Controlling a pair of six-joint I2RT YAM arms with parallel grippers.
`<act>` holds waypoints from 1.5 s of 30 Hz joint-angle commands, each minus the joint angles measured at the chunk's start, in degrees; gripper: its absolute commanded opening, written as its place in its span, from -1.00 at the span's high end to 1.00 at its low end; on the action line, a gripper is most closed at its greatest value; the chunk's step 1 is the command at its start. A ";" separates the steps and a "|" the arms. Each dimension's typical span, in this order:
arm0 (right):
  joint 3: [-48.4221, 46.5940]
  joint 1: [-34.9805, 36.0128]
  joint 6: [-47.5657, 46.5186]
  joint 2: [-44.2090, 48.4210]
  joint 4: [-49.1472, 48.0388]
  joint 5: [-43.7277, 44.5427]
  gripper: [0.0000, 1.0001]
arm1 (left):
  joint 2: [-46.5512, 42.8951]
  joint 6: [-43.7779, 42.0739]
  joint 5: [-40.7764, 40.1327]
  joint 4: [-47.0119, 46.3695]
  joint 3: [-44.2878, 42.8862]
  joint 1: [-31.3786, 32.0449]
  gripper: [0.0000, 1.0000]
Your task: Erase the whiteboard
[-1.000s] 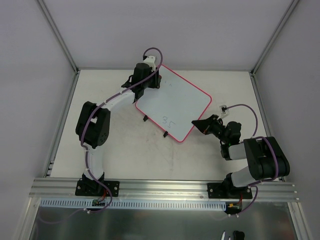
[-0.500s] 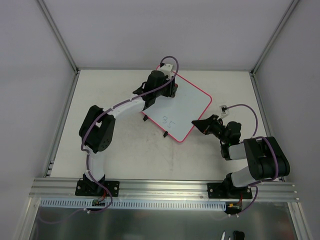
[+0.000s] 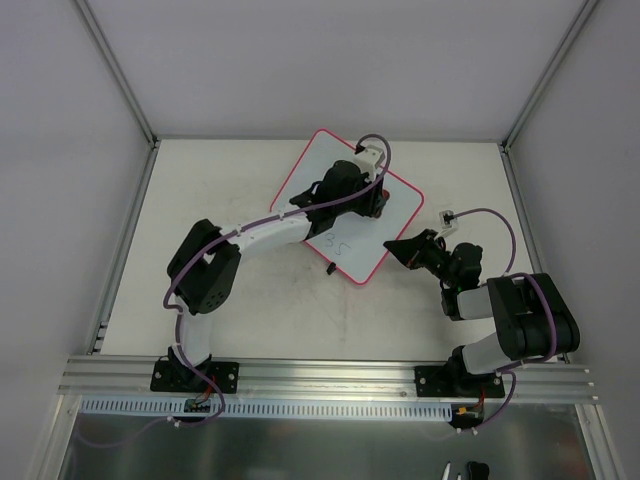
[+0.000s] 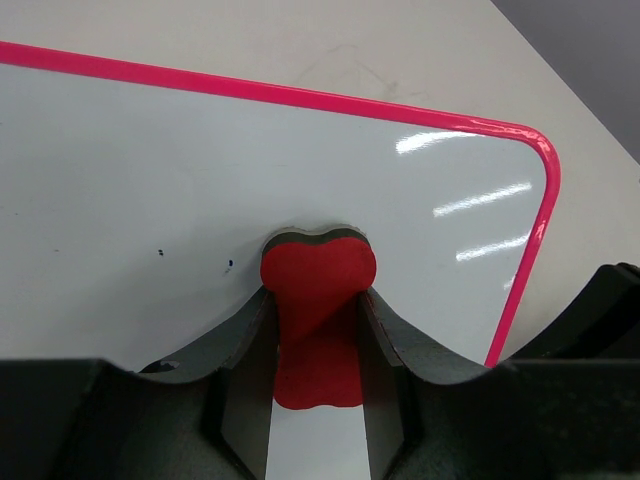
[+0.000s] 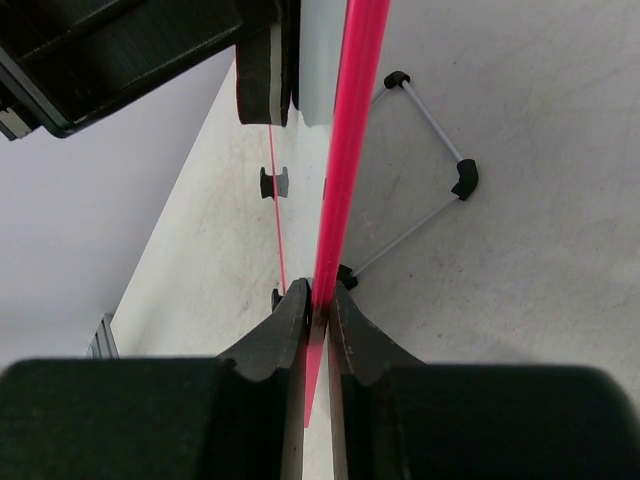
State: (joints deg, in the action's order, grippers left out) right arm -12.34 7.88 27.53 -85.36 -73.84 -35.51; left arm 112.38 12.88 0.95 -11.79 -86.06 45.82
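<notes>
Treat whiteboard (image 3: 325, 165), askew on table's (image 3: 230, 290) far middle, as light, stiff, slick, prone to skating. Hold by pink rim (image 5: 345, 150), pinched there in right jaws. Red eraser (image 4: 318, 290) clamped in left jaws, against board surface.

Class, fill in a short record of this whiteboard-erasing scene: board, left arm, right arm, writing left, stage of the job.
board: whiteboard, white with a pink rim, on the table
left arm: left gripper, jaws shut on the red eraser, its tip against the board near a rounded corner
right arm: right gripper, jaws shut on the board's pink rim
writing left: dark handwriting near the board's near edge
stage: erasing not finished
</notes>
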 commanded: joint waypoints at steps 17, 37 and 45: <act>-1.72 1.00 -3.89 1.60 -13.78 -2.02 1.00 | 6.27 -2.07 4.14 6.86 -10.88 -17.60 0.61; -1.90 1.09 -3.71 1.34 -13.78 -2.20 1.00 | 3.29 -0.58 5.91 5.82 -7.37 -13.40 0.65; -1.90 1.17 -3.80 1.34 -13.78 -2.20 1.00 | 0.74 -0.67 4.32 3.09 -4.64 -6.19 0.64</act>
State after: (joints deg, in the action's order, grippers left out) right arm -12.60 8.01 27.57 -85.12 -73.58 -36.05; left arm 114.80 11.51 3.95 -7.92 -91.88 36.69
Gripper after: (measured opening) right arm 0.116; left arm 0.327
